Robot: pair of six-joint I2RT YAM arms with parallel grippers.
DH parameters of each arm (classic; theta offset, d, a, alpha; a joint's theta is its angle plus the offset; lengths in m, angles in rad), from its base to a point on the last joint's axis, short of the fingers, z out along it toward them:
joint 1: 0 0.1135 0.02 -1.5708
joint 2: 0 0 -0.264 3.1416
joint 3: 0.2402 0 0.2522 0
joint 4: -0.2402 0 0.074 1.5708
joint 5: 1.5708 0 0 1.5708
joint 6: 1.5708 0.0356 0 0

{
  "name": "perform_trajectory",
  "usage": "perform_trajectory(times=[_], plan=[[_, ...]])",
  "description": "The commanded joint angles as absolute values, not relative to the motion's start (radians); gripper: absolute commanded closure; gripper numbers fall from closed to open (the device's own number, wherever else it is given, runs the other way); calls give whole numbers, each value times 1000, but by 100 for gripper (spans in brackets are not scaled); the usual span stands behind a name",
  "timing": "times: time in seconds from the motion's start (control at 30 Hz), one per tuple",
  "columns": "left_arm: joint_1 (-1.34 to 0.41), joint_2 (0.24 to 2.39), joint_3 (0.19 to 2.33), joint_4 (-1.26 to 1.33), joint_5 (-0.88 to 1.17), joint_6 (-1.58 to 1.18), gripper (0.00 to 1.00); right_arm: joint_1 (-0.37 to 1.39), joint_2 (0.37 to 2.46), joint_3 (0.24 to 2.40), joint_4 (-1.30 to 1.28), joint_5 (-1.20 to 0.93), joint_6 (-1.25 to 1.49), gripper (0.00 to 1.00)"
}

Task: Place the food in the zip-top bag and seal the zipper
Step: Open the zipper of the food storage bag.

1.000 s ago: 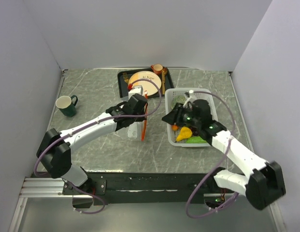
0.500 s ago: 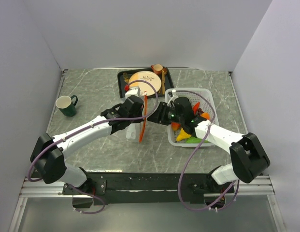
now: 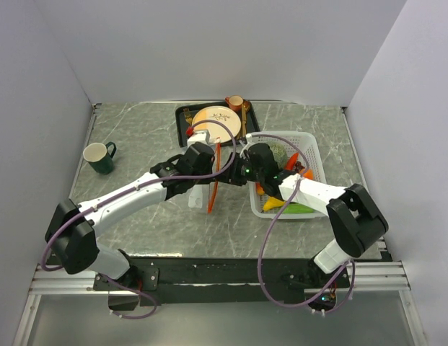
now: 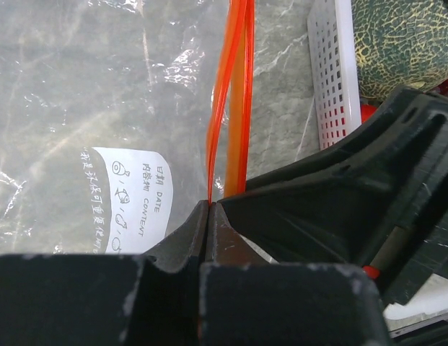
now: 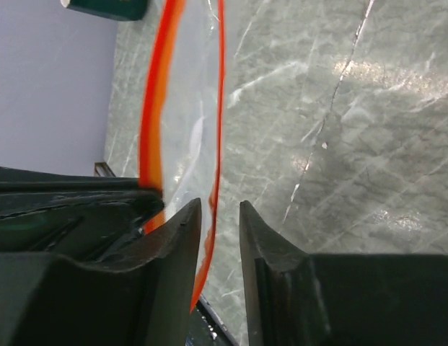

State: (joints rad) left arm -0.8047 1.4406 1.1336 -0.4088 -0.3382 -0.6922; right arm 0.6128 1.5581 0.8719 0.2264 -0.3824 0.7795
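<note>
The clear zip-top bag [image 3: 200, 193] hangs left of the white basket [image 3: 280, 135], its orange-red zipper [image 3: 213, 176] standing on edge. My left gripper [image 3: 211, 164] is shut on one lip of the zipper [image 4: 231, 94], pinching it at the fingertips [image 4: 209, 204]. My right gripper [image 3: 229, 170] is open at the bag's mouth, with the other zipper lip [image 5: 221, 86] running between its fingers, jaws a small gap apart [image 5: 220, 205]. The food lies in the basket: green melon [image 3: 277, 152], yellow pear [image 3: 274, 203], cucumber [image 3: 299, 209], carrot [image 3: 308, 174].
A dark tray [image 3: 182, 119] with a plate [image 3: 215, 119] and an orange cup [image 3: 234, 103] stands at the back. A green mug [image 3: 98, 156] stands at the left. The basket wall [image 4: 332, 72] is close to the right of the bag.
My right arm has swung left from over the basket to the bag's mouth. My left gripper has kept its hold on the zipper and shifted slightly.
</note>
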Motion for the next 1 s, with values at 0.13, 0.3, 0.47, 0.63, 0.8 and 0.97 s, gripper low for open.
perform_trajectory(times=[0.13,0.3,0.47,0.63,0.8,0.97], plan=[[-792,1370,1184,-442,-345,-660,99,617,1600,971,250,-373,772,97],[-746,1316,1212,-530,-362,-654,99,611,1623,1052,106,-305,739,99],[-663,1261,1246,-586,-325,-629,99,581,1709,1158,-32,-279,709,100],[-577,1239,1325,-675,-272,-597,99,575,1792,1267,-181,-249,677,100],[-548,1275,1390,-728,-262,-575,99,577,1836,1296,-245,-274,658,100],[-540,1293,1407,-698,-186,-574,99,581,1822,1313,-253,-311,624,100]])
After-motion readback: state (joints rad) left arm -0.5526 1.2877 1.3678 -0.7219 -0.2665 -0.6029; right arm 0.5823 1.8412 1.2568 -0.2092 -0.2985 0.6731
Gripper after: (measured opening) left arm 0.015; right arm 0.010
